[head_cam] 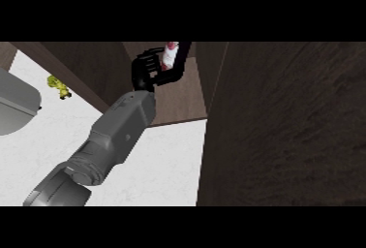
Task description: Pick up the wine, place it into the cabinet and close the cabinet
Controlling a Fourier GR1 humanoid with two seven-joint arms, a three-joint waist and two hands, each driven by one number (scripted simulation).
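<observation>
The wine bottle point(171, 52) shows only as a red-and-white patch with a dark body at the top of the head view; the rest is hidden by the fingers around it. My left hand point(146, 68) is shut on it, at the end of a grey forearm that rises from the lower left. The hand and bottle are inside the opening of the dark wooden cabinet point(182, 99), above its lighter brown floor panel. The cabinet's open door point(286, 126) fills the right side as a big dark panel. My right hand does not show.
A white counter point(160, 164) lies below the cabinet. A small yellow-green object point(58, 87) sits on it at the far left, next to a large grey rounded object point(14, 104) cut off by the left edge.
</observation>
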